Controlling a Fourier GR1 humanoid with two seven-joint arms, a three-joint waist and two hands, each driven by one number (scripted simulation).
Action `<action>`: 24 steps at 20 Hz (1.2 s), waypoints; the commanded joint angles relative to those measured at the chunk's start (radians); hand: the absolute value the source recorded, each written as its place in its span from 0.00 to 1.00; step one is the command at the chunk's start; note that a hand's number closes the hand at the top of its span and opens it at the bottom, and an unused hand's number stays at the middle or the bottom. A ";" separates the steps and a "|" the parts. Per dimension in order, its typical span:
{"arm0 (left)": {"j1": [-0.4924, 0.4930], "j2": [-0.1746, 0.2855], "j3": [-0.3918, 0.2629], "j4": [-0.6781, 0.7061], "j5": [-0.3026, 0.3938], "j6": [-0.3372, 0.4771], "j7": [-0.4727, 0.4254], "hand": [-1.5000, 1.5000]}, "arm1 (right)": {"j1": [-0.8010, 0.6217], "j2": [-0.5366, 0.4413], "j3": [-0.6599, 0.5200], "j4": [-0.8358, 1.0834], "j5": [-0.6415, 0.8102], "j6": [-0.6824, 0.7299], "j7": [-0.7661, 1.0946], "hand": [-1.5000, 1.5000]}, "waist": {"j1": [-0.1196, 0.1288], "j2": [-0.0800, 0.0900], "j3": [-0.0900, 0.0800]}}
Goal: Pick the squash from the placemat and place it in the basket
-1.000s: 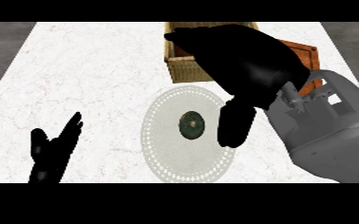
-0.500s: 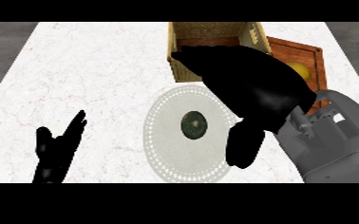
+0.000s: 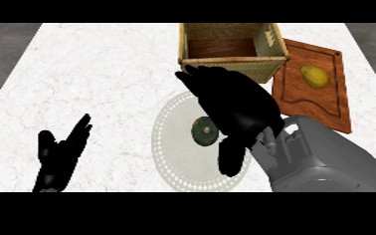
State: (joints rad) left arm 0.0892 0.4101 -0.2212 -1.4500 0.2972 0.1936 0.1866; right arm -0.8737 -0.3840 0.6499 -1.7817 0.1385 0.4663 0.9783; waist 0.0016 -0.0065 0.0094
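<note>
The squash (image 3: 205, 132) was seen unheld on the round placemat (image 3: 172, 154), partly hidden under the right hand (image 3: 235, 104), which was spread open with nothing grasped, so lifting and placing in the wicker basket (image 3: 228, 64) were judged undone.

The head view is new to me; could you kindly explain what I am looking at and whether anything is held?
This single picture looks steeply down from a humanoid robot's head onto a pale counter. The black shapes are its hands on grey forearms. The left hand rests open at the lower left. The right hand is spread open above a dark green squash lying on a round placemat. Behind stands a woven basket; beside it, a wooden board carries a yellow fruit. Nothing is held.
</note>
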 commanded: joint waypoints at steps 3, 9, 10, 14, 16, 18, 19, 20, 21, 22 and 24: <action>0.035 -0.049 -0.038 0.051 -0.026 0.010 0.026 0.50 | 0.099 0.039 0.085 0.041 0.146 -0.035 0.021 0.00 | -0.001 0.007 -0.009; 0.059 -0.058 -0.027 0.014 -0.029 0.010 0.046 0.50 | 0.134 0.073 0.076 0.149 0.228 -0.033 -0.100 0.00 | 0.007 0.009 -0.009; -0.004 -0.029 0.019 0.072 -0.002 -0.035 0.060 0.50 | 0.177 0.059 0.077 0.106 0.242 -0.040 -0.115 0.00 | -0.003 0.008 -0.010; 0.017 -0.052 0.021 0.109 -0.039 -0.022 -0.006 0.50 | 0.269 0.102 0.137 0.095 0.336 -0.106 -0.124 0.00 | -0.006 0.007 -0.010; 0.026 -0.035 0.034 0.061 -0.034 -0.024 0.033 0.50 | 0.208 0.108 0.070 0.170 0.331 -0.066 -0.170 0.00 | 0.003 0.008 -0.009; 0.014 -0.028 0.036 0.049 -0.026 -0.052 0.047 0.50 | 0.265 0.122 0.110 0.194 0.395 -0.118 -0.197 0.00 | 0.001 0.008 -0.009; 0.029 -0.065 0.005 0.030 -0.057 0.005 0.078 0.50 | 0.248 0.089 0.070 0.202 0.380 -0.094 -0.245 0.00 | 0.001 0.008 -0.009; 0.044 -0.025 0.050 0.048 -0.022 -0.064 0.038 0.50 | 0.264 0.126 0.076 0.154 0.389 -0.075 -0.173 0.00 | 0.000 0.006 -0.010; 0.028 -0.083 0.005 0.079 -0.076 -0.009 0.024 0.50 | 0.281 0.109 0.086 0.172 0.401 -0.077 -0.219 0.00 | -0.002 0.007 -0.010; 0.027 -0.076 0.028 0.118 -0.060 -0.038 -0.009 0.50 | 0.281 0.147 0.088 0.192 0.417 -0.107 -0.218 0.00 | -0.001 0.008 -0.010; 0.080 -0.042 0.005 -0.062 -0.064 -0.019 0.106 0.50 | 0.294 0.151 0.083 0.247 0.460 -0.143 -0.276 0.00 | 0.007 0.007 -0.009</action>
State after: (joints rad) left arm 0.1424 0.3595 -0.2056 -1.4839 0.2495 0.1652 0.2179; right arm -0.6096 -0.2642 0.7285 -1.5810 0.5392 0.3624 0.7479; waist 0.0064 -0.0079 0.0149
